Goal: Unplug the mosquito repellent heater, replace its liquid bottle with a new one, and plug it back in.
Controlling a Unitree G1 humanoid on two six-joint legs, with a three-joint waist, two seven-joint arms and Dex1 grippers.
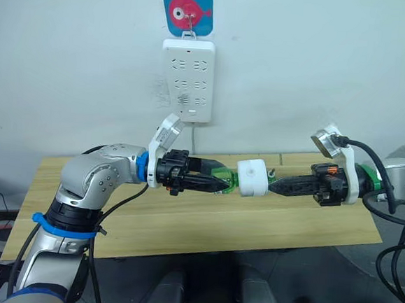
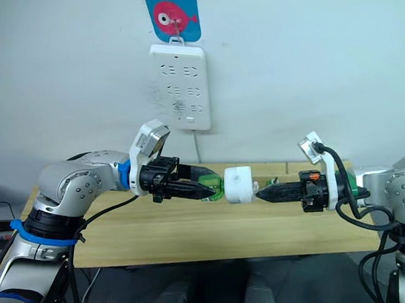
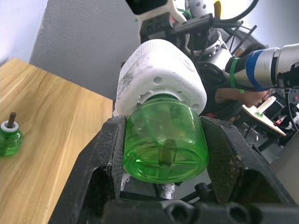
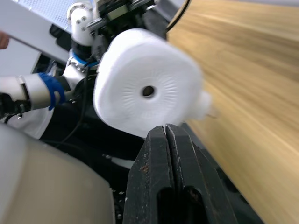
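The left claw [image 1: 217, 183] clamps the green bottle [image 3: 164, 145], which is seated in the white heater [image 1: 252, 178]. Both are held in the air above the tabletop [image 1: 183, 224], near its back edge, below the wall socket strip [image 1: 187, 80]. The right claw [image 1: 275, 187] has its fingers pressed together, tips just beside the heater's far face. A second green bottle [image 3: 9, 137] stands upright on the tabletop.
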